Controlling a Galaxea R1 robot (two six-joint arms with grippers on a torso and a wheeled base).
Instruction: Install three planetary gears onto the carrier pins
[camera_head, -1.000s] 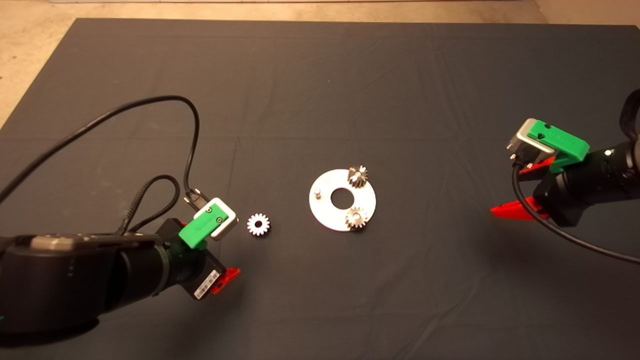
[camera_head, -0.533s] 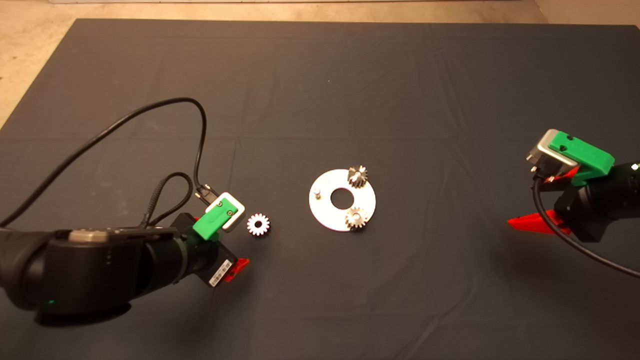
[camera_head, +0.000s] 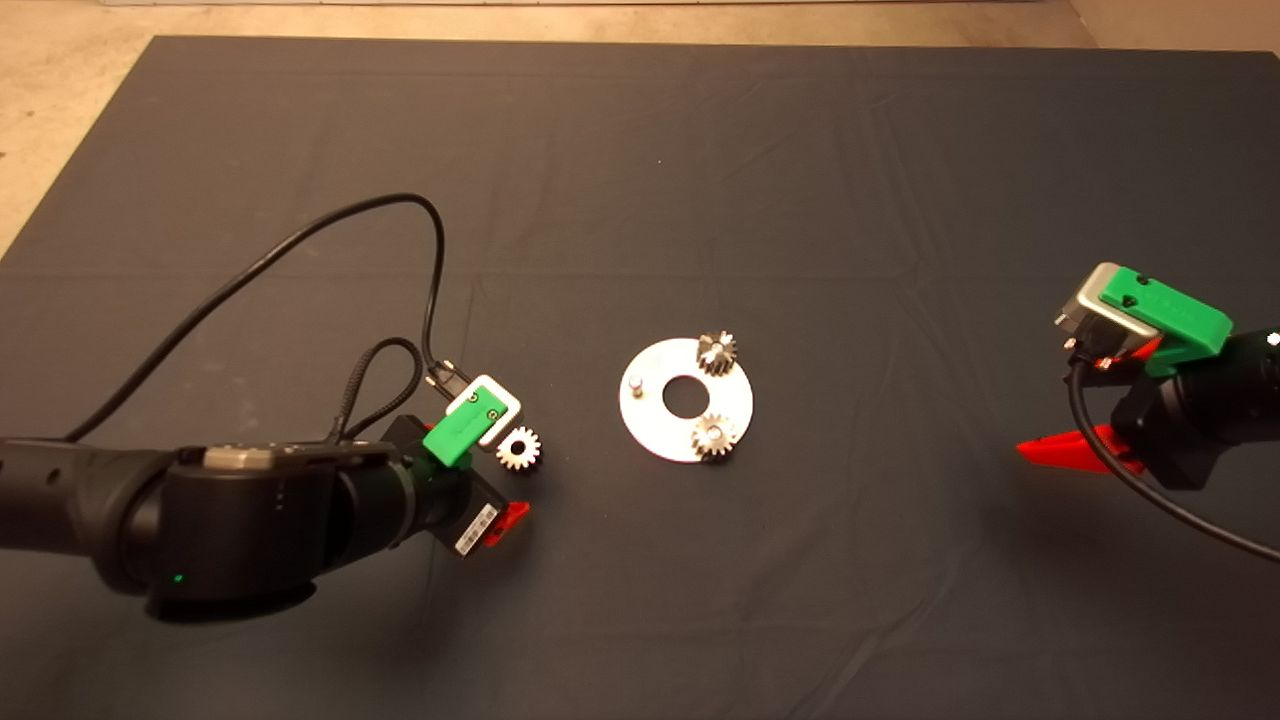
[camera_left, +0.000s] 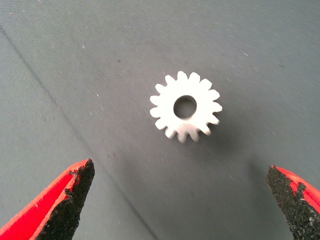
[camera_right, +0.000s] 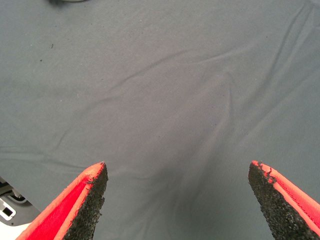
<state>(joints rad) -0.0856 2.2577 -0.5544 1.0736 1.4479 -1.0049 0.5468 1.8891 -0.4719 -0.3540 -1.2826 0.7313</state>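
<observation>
Head view: disc (camera_head: 640, 430) at centre, two planetary gears (camera_head: 716, 352) seated, one carrier pin (camera_head: 634, 384) bare; third gear (camera_head: 519, 448) loose left of it, beside left gripper (camera_head: 500, 490). Right gripper (camera_head: 1075, 400) idle, right edge. Left wrist view: fingers (camera_left: 67, 197) spread wide, empty, gear (camera_left: 186, 106) ahead, presumably lining up a grasp. Right wrist view: fingers (camera_right: 85, 200) apart over bare mat (camera_right: 160, 90).
</observation>
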